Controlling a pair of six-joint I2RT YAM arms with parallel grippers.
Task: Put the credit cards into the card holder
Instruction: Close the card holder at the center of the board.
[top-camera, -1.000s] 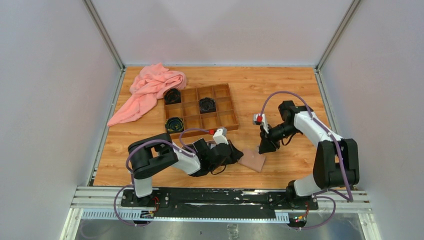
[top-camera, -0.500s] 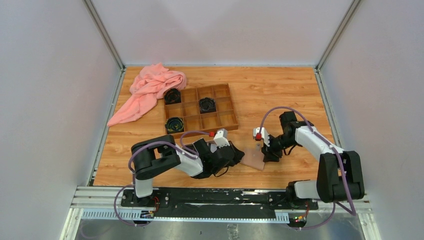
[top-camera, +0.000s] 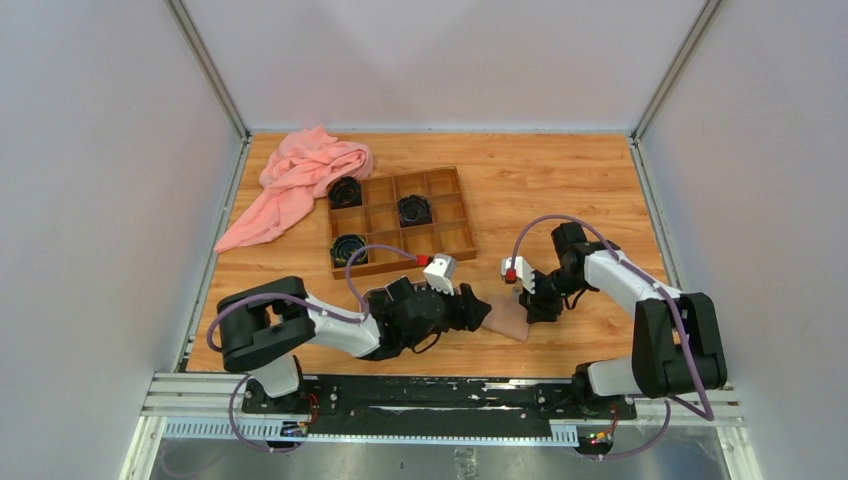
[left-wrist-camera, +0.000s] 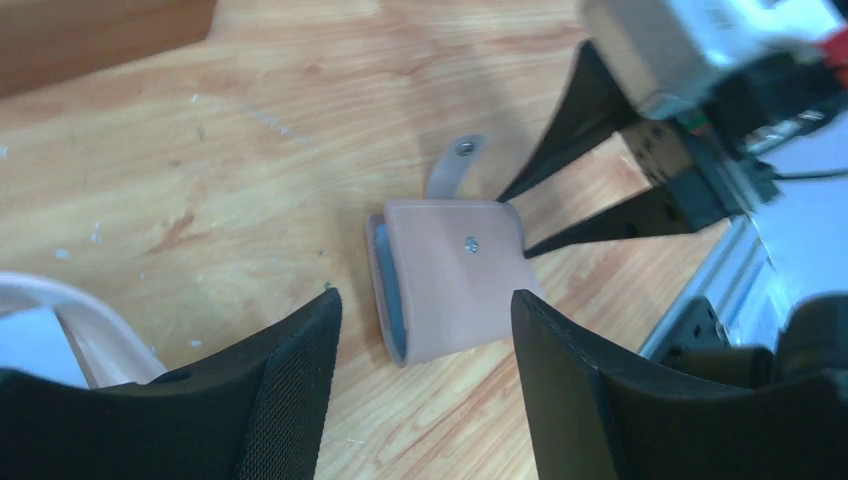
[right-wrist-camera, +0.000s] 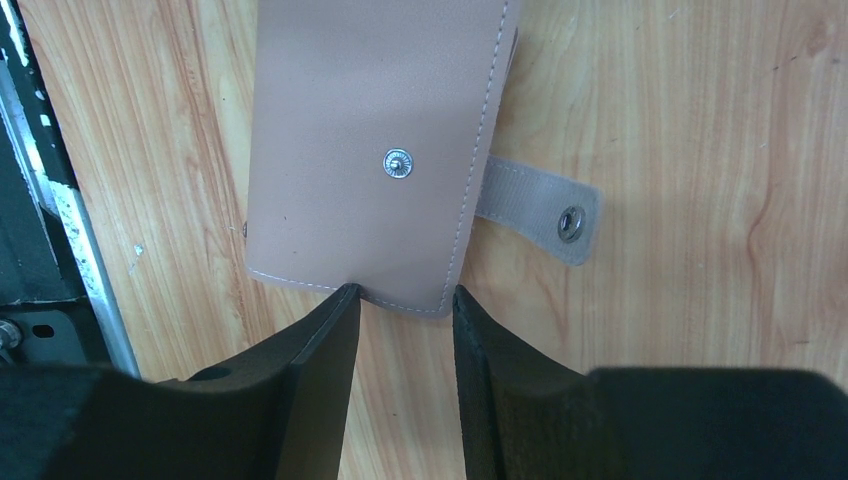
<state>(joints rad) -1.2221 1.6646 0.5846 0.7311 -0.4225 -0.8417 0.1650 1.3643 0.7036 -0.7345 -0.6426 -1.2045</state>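
Observation:
The tan-pink card holder (top-camera: 508, 320) lies flat on the wooden table between my two grippers, snap strap (right-wrist-camera: 540, 205) undone. In the left wrist view the card holder (left-wrist-camera: 450, 275) shows its pale blue inside edge toward me. My left gripper (left-wrist-camera: 425, 300) is open, low over the table just short of it, nothing between the fingers. My right gripper (right-wrist-camera: 405, 295) is open too, with a narrower gap, and one fingertip (right-wrist-camera: 345, 300) touches the card holder's (right-wrist-camera: 370, 150) stitched edge. The right gripper's fingers (left-wrist-camera: 600, 215) show beyond the holder. The credit cards are out of view.
A brown wooden compartment box (top-camera: 450, 235) with black coiled items (top-camera: 414, 209) sits behind the left arm. A pink cloth (top-camera: 300, 180) lies at the back left. A pale pink-rimmed object (left-wrist-camera: 90, 330) is beside my left finger. Metal rails (top-camera: 440, 395) line the near edge.
My left gripper has opened and risen a little. The right gripper came down and forward to the holder's right edge.

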